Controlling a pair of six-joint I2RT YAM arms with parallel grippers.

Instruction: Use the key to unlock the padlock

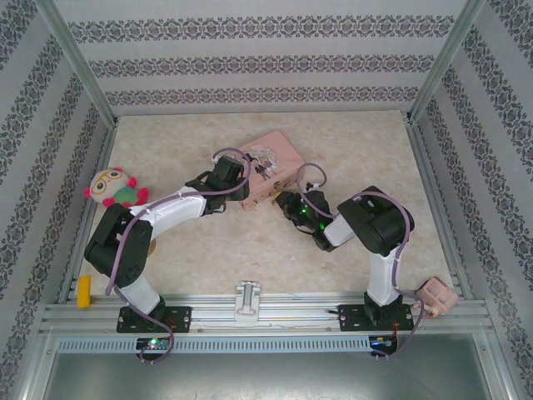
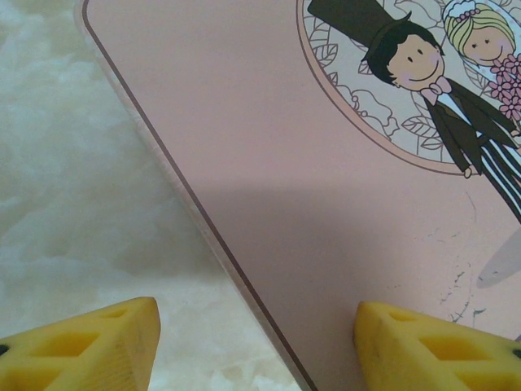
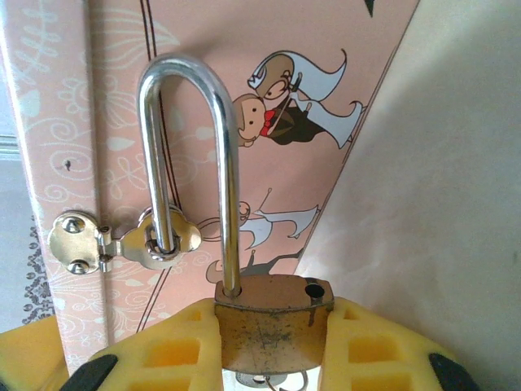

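**Two grippers at the tin, padlock clamped in the right one**

Both arms reach to the middle of the table (image 1: 375,158), where a pink tin (image 1: 279,150) lies. The left gripper (image 1: 244,193) is at the tin's near left corner, and the right gripper (image 1: 281,202) is just beside its near right side.

On the right wrist view, the right gripper (image 3: 273,346) is closed on the padlock (image 3: 273,322), with a yellow finger (image 3: 171,350) pressed to each side of the brass body. The shackle (image 3: 187,73) stands up out of the body on one leg only. Its other leg is free and hangs through the loop of the tin's hasp (image 3: 122,240). The hole for that leg gapes empty on the body's top. Under the body the key pokes out, stuck in the keyhole.

On the left wrist view, the left gripper (image 2: 256,350) has its fingers (image 2: 89,346) spread apart with nothing between them. They straddle the edge of the tin's lid, one over the lid and one over the table.
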